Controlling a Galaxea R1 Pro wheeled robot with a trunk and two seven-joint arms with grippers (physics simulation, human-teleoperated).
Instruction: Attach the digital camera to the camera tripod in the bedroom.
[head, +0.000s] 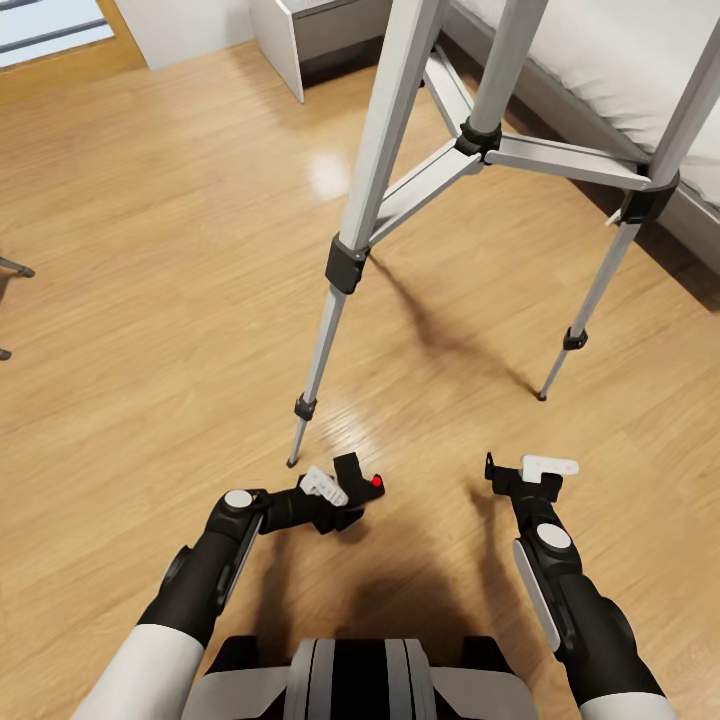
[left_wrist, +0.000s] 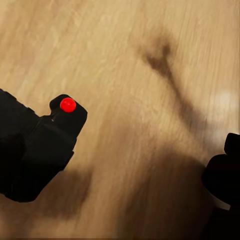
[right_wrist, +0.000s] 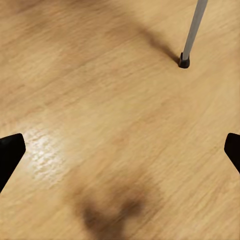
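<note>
The digital camera (head: 362, 482), a small black body with a red button, hangs low over the wood floor with my left gripper (head: 340, 490) shut on it. In the left wrist view the camera (left_wrist: 40, 145) shows its red button, and a dark finger (left_wrist: 225, 175) sits at the far edge. The camera tripod (head: 370, 190) stands just ahead on silver legs with black joints. Its nearest foot (head: 293, 462) is just beyond the camera, and its head is cut off above the frame. My right gripper (head: 520, 470) is open and empty, with a tripod foot (right_wrist: 184, 61) showing beyond it.
The grey bed (head: 620, 60) runs along the back right behind the tripod. A white cabinet (head: 300, 30) stands at the back centre. Thin dark furniture legs (head: 15, 268) poke in at the left edge. Light wood plank floor (head: 150, 300) spreads to the left.
</note>
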